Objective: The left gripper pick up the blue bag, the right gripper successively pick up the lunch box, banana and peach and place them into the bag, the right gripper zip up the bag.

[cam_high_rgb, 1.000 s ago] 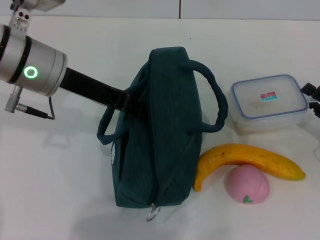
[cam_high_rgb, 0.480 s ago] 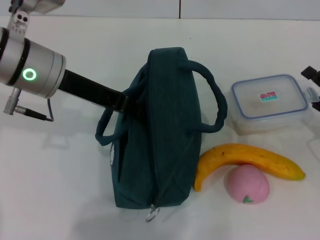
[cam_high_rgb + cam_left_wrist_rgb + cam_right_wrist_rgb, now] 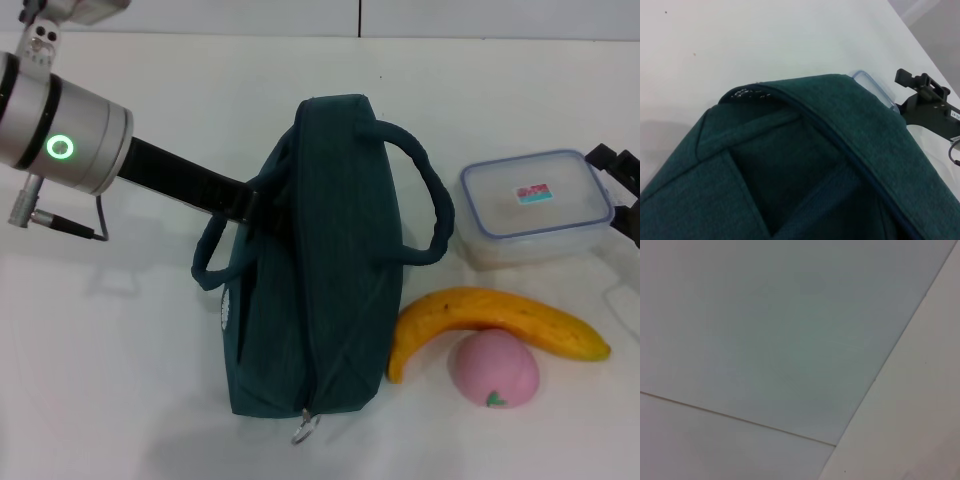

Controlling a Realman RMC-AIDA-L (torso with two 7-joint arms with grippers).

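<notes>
Blue bag (image 3: 320, 260) — long axis running near-to-far, zipper pull nearest.

My right pincer (image 3: 622, 190) sits at the lunch box's (image 3: 535, 207) outer edge. The banana (image 3: 495, 322) and peach (image 3: 493, 367) crowd its near side, the bag's (image 3: 320, 260) handle (image 3: 428, 200) presses its inner side; bare bench (image 3: 500, 90) lies open beyond it.
</notes>
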